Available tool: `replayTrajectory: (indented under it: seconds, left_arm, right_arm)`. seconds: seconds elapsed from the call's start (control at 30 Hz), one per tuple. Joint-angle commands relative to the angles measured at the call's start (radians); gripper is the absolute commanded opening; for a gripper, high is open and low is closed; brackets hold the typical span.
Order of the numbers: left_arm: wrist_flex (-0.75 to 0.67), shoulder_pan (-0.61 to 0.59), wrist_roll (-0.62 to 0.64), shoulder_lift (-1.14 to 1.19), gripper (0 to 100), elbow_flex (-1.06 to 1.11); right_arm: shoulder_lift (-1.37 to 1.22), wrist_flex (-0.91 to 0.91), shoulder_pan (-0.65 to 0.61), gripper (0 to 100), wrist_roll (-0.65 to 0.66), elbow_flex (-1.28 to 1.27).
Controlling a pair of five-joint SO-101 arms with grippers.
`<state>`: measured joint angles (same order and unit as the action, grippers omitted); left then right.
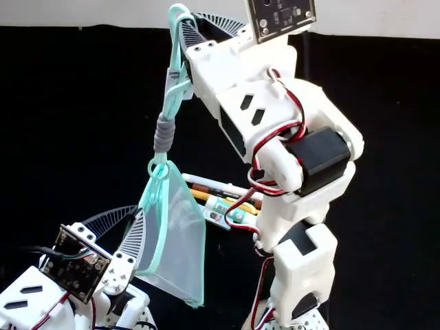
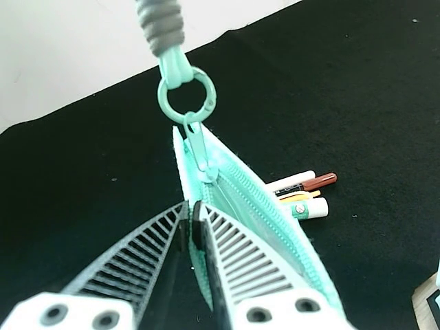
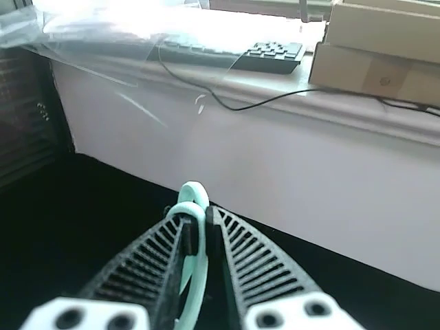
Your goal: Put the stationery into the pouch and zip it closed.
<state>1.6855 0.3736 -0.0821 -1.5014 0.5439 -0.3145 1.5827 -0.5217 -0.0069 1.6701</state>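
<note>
A mint mesh pouch point(image 1: 175, 234) hangs above the black table by its mint strap point(image 1: 172, 89), which has a grey coil point(image 1: 163, 134). My right gripper point(image 1: 189, 31) is high up, shut on the strap loop point(image 3: 192, 206). My left gripper point(image 1: 141, 223) is low at the front left, shut on the pouch's point(image 2: 275, 213) upper edge beside the zip. The zip slider point(image 2: 201, 155) sits at the ring point(image 2: 185, 96) end. The stationery point(image 2: 302, 192), several pens and a glue stick, lies on the table behind the pouch point(image 1: 220, 199).
The right arm's white body point(image 1: 302, 206) stands over the right end of the stationery. A black cloth point(image 2: 357, 82) covers the table up to a white wall point(image 3: 330, 179). A keyboard point(image 3: 268, 55) and boxes point(image 3: 378, 48) rest on a ledge beyond.
</note>
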Motion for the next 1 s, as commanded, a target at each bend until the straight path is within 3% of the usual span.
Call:
replayTrajectory:
  seconds: [0.0, 0.7, 0.77, 0.9, 0.97]
  left_arm:
    - [0.018, 0.01, -0.009, 0.005, 1, 0.019]
    - [0.011, 0.01, -0.009, 0.005, 1, 0.015]
    - [0.011, 0.01, -0.009, 0.005, 1, 0.015]
    - [0.009, 0.01, -0.011, 0.005, 1, 0.015]
    - [-0.008, 0.01, -0.011, 0.007, 1, 0.018]
  right_arm:
    - [0.004, -0.042, 0.033, 0.7, -0.014, 0.085]
    - [0.008, -0.077, 0.033, 1.1, -0.012, 0.085]
    - [0.015, -0.077, 0.031, 5.5, -0.014, 0.085]
    - [0.015, -0.036, 0.022, 24.3, -0.081, 0.085]
    - [0.015, 0.004, 0.01, 25.5, -0.097, 0.085]
